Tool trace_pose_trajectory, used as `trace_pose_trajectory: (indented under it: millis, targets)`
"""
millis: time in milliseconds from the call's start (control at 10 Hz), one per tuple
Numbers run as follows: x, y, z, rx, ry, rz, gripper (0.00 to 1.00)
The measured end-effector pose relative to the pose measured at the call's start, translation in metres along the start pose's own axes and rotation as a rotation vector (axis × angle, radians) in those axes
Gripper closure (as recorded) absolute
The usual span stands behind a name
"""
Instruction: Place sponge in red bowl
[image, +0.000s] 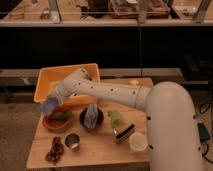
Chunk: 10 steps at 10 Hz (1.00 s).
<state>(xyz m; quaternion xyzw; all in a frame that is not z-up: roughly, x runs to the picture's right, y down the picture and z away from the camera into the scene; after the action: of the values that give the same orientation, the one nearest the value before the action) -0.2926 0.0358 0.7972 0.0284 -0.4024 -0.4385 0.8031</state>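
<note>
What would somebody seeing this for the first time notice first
The big white robot arm sweeps in from the lower right across the wooden table. Its gripper hangs at the left, just above the red bowl, with the bluish sponge at its tip. Behind it sits a bright orange bin, and to the bowl's right is a dark bowl with something crumpled and bluish in it.

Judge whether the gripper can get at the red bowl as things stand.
Probably yes: the gripper, with the sponge, hangs just above the red bowl's left rim, and nothing lies between them.
</note>
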Motion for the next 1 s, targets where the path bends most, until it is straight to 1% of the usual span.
trace_pose_trajectory:
  millis: [200,300,400,1000]
  targets:
    - [-0.0007,-0.0004,-0.0004,-0.001,0.002,0.006,0.27]
    - [-0.0001,-0.0001,-0.0003,-0.002,0.004,0.008,0.22]
    - [0.0006,-0.0005,-0.0006,-0.001,0.005,0.011,0.2]
    - [0.0082,0.0049,-0.0029,0.01,0.005,0.032,0.2]
